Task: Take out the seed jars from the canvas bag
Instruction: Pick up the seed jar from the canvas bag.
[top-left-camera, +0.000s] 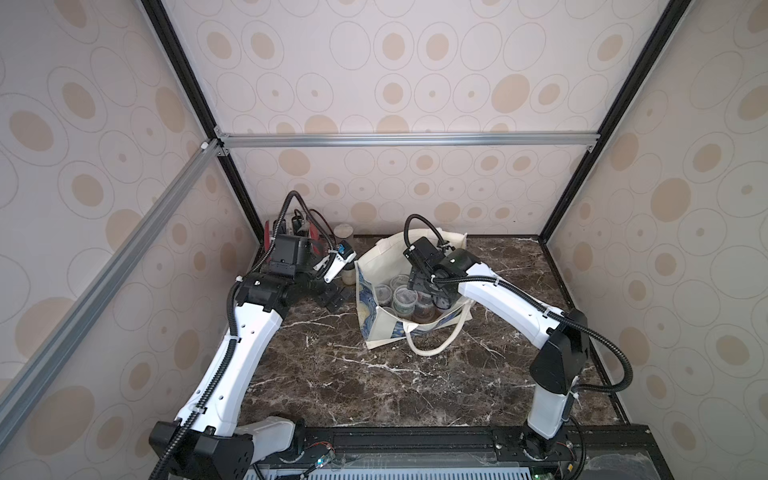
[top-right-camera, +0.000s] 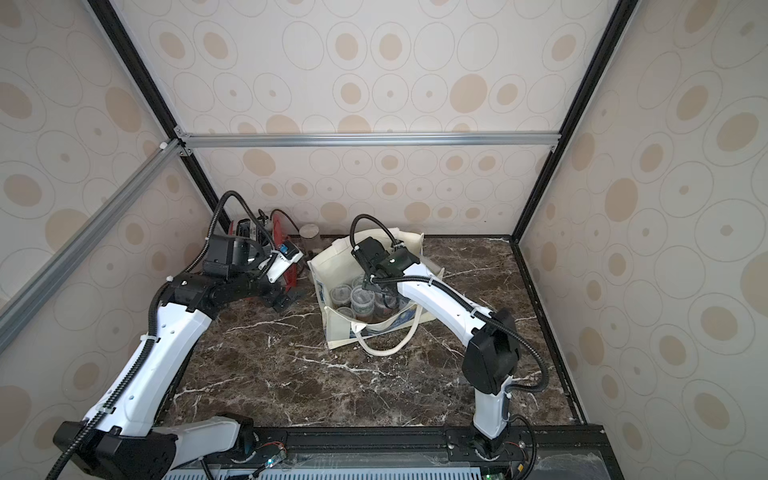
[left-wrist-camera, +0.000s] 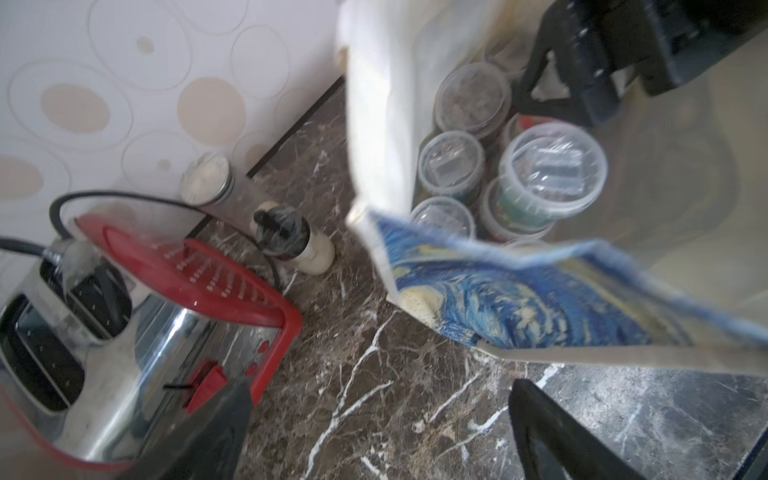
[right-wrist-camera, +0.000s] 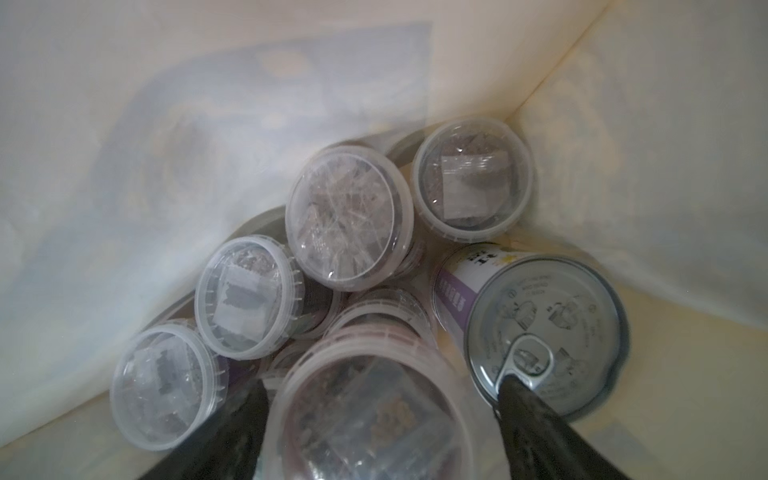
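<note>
Early stage: the seed jars (right-wrist-camera: 349, 216) sit inside the canvas bag (top-left-camera: 376, 324), and I see none outside. My right gripper (right-wrist-camera: 380, 388) straddles one, jaws spread; my left gripper (left-wrist-camera: 380, 386) hovers beside the bag, spread and empty.

White arm shells (top-left-camera: 245, 345), black joints (top-left-camera: 559, 361), black corrugated cables (top-left-camera: 630, 372), white zip ties (top-left-camera: 234, 340).

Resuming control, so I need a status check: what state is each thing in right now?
canvas bag: upright, mouth open.
seed jars: lidded, in the bag.
pull-tab can: sealed, in the bag.
left tool: open, empty, outside the bag.
right tool: in the bag, straddling one jar; grip unclear.
</note>
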